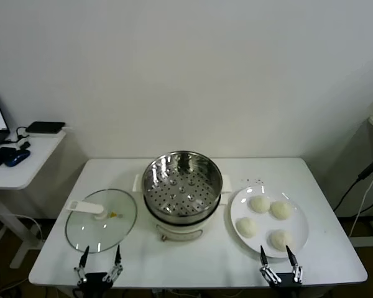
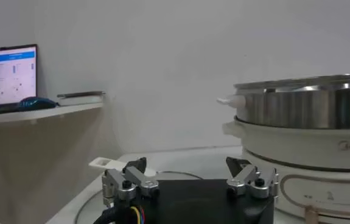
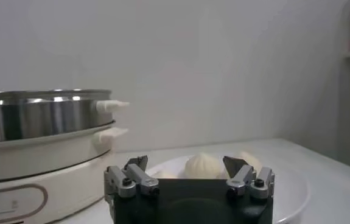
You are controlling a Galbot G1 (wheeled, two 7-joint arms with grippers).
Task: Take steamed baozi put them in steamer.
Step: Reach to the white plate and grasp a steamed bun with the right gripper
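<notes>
Several cream-white baozi (image 1: pixel 259 203) lie on a round white plate (image 1: pixel 297 239) at the table's right. The nearest one also shows in the right wrist view (image 3: pixel 203 165). The shiny steel steamer (image 1: pixel 181 185) stands empty on its white cooker base at the table's middle; it shows in the left wrist view (image 2: pixel 302 106) and the right wrist view (image 3: pixel 38 114). My right gripper (image 1: pixel 276 253) is open and empty at the front edge, just before the plate. My left gripper (image 1: pixel 99 254) is open and empty at the front edge, before the glass lid.
A flat glass lid (image 1: pixel 101 220) with a white handle lies left of the steamer. A side desk (image 1: pixel 18 162) with a laptop and mouse stands further left. A cable (image 1: pixel 360 192) hangs at the right. A white wall is behind the table.
</notes>
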